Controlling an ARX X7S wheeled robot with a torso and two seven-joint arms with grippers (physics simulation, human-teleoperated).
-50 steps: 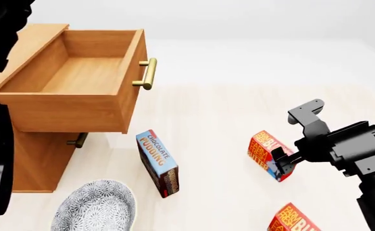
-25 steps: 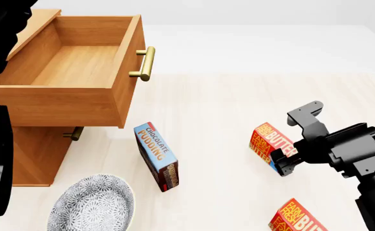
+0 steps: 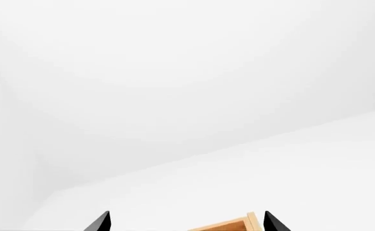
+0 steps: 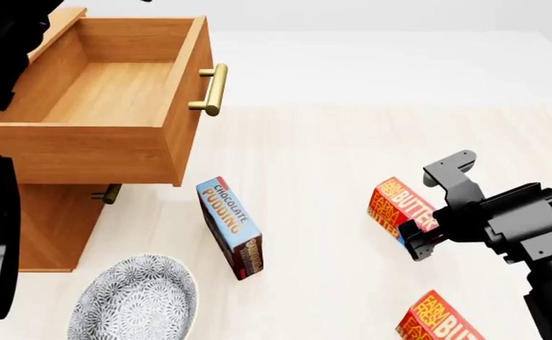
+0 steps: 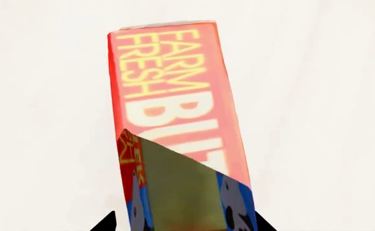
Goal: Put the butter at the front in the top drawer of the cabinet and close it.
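My right gripper (image 4: 417, 237) is shut on one butter box (image 4: 396, 207), a red-orange box lettered "FARM FRESH BUTTER". It holds the box by its blue end, tilted, just above the floor. In the right wrist view the box (image 5: 174, 110) fills the gap between the fingertips. A second, identical butter box (image 4: 441, 322) lies nearer me at the lower edge. The cabinet (image 4: 54, 227) stands at the left with its top drawer (image 4: 115, 92) pulled open and empty, brass handle (image 4: 211, 90) facing right. My left gripper (image 3: 184, 224) is open and empty, above a corner of the wooden drawer.
A blue-and-brown chocolate pudding box (image 4: 230, 228) stands between the cabinet and the held butter. A patterned grey bowl (image 4: 136, 301) sits in front of the cabinet. The lower drawer's brass handle (image 4: 108, 193) shows under the open drawer. My left arm is at the left edge.
The right gripper has lifted and tipped the butter box slightly, so more of its lettering shows. The head view has shifted a little, and the cabinet sits higher in it.
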